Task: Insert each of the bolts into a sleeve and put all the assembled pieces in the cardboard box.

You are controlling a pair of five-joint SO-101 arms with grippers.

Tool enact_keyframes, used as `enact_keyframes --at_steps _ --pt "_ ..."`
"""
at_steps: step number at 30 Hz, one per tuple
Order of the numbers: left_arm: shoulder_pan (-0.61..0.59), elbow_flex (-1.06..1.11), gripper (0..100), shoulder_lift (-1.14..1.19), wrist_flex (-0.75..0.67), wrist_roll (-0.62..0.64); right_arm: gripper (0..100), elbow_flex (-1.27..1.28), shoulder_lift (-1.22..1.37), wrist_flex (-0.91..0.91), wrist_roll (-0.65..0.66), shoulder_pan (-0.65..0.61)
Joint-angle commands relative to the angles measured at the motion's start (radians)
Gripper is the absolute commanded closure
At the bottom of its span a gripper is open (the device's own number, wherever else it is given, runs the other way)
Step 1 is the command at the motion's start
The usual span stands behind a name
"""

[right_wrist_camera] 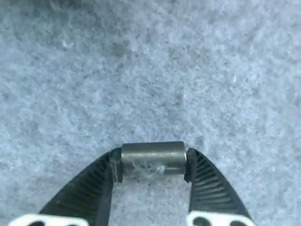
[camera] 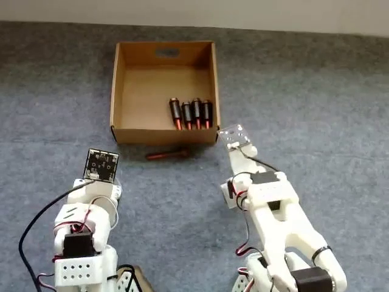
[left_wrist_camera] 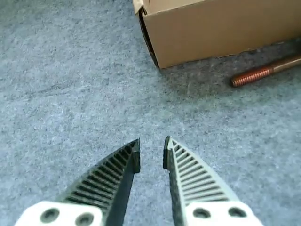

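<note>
High view first: the open-topped cardboard box sits at the far middle of the grey carpet, with a hand slot cut in its far wall. Four assembled pieces lie side by side in its near right corner, dark sleeves with coppery bolt ends pointing at the near wall. Just outside that near wall, and lying along it, is one loose bolt: slim, reddish copper, flat on the carpet. Whether it touches the cardboard I cannot tell. Over to the right wrist view, and the right gripper is clamped on a sleeve, a short, smooth, dark grey cylinder. It is held crosswise by its two ends between the ribbed black fingertips, with a wisp of pale fluff on its side and carpet beneath. From above, that gripper sits just beside the box's near right corner, off to the right of the loose bolt. Left wrist view now: the left gripper hangs over bare carpet with its jaws a little apart and nothing between them. The box's near left corner is ahead of it, and the threaded end of the bolt lies well off to one side. Carpet runs between both arms and the box's near wall.
</note>
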Motion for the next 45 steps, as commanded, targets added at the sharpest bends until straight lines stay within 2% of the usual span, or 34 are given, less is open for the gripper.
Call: enact_keyframes --at_steps 1,3,7,14,22,24,28,33,35,37,39,41,43,45 --pt "0.012 -0.004 89 -0.007 -0.018 -0.008 81.1 -0.016 -0.031 0.005 0.032 0.015" --pt "0.012 -0.002 89 -0.007 -0.018 -0.008 81.1 -0.031 -0.031 0.005 -0.008 0.013" --pt "0.012 0.007 89 -0.008 -0.023 -0.008 81.1 -0.05 -0.031 0.004 -0.216 0.015" --pt "0.013 0.008 89 -0.008 -0.023 -0.008 80.7 -0.102 -0.03 0.007 -0.506 0.013" --pt "0.015 0.008 89 -0.008 -0.023 -0.008 80.5 -0.2 -0.021 0.174 -0.522 -0.018" --pt "0.015 0.008 89 -0.008 -0.021 -0.008 77.2 -0.206 -0.021 0.2 -0.522 -0.038" --pt "0.015 0.008 89 -0.008 -0.02 -0.008 64.7 -0.209 -0.021 0.214 -0.522 -0.065" --pt "0.012 0.008 89 -0.008 -0.02 -0.008 64.6 -0.209 -0.021 0.211 -0.52 -0.065" --pt "0.012 0.008 89 -0.008 -0.02 -0.008 66.7 -0.208 -0.021 0.213 -0.442 -0.065" --pt "0.012 0.008 89 -0.008 -0.02 -0.008 72.4 -0.205 -0.021 0.209 -0.275 -0.064" --pt "0.012 0.008 89 -0.008 -0.02 -0.008 76.9 -0.209 -0.031 0.191 0.009 -0.041" --pt "0.012 0.01 89 -0.008 -0.021 -0.008 77.2 -0.209 -0.033 0.154 0.29 0.01" --pt "0.01 0.01 89 -0.008 -0.021 -0.008 77.1 -0.202 -0.022 0.143 0.52 0.044" --pt "0.01 0.01 89 -0.008 -0.023 -0.008 77.1 -0.197 -0.01 0.148 0.68 0.061"
